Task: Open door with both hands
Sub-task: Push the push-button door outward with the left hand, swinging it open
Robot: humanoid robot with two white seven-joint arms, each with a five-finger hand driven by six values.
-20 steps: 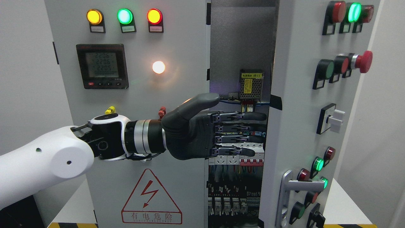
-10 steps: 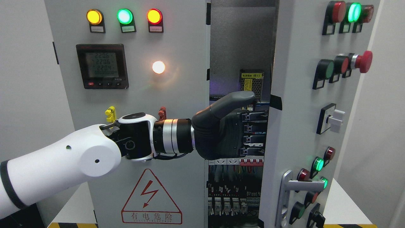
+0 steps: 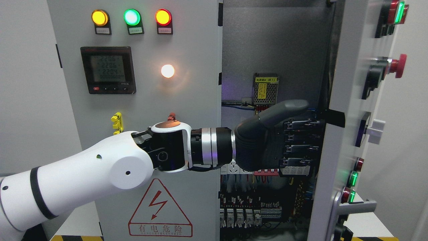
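Left hand (image 3: 277, 140) reaches across from left, fingers extended flat, held together, holding nothing, tips at inner edge of right door (image 3: 347, 117). Door part-open, swung toward right, wiring (image 3: 247, 201) exposed behind. Right hand not visible. To do well: push with flat fingers along door edge, steady sweep rightward, clear of wiring and breakers (image 3: 265, 172).

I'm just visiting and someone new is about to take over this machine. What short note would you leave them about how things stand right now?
Left robot hand: reached across, fingers flat against the inner edge of the right door, holding nothing.
Right robot hand: not in view.
Right door: swung well open, wiring and breakers exposed; its handle sits low on the front face.
Left door: shut.
Done: right door partly open.
Left: likely push it wider; the second hand has not joined.
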